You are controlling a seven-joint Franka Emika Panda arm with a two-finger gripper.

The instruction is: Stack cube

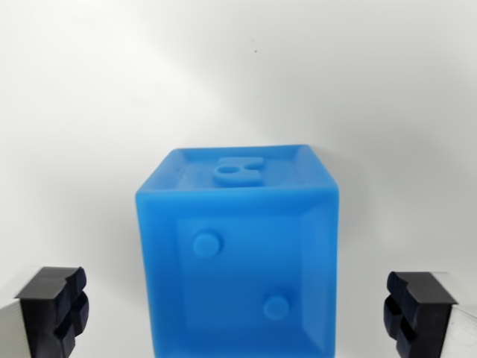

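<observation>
Wrist view: I see a translucent blue plastic cube [240, 250] with recessed faces, two raised round studs on the face toward the camera and a raised figure on its far face, resting at centre on a plain white matte surface [238, 67]. My gripper [240, 317] is spread wide, its black ribbed finger pads [54, 306] at the lower corners flanking the cube on both sides, apart from it. I see only a tiny dark speck [256, 51] beyond.

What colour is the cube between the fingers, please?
Blue cube, seen in the wrist view.
</observation>
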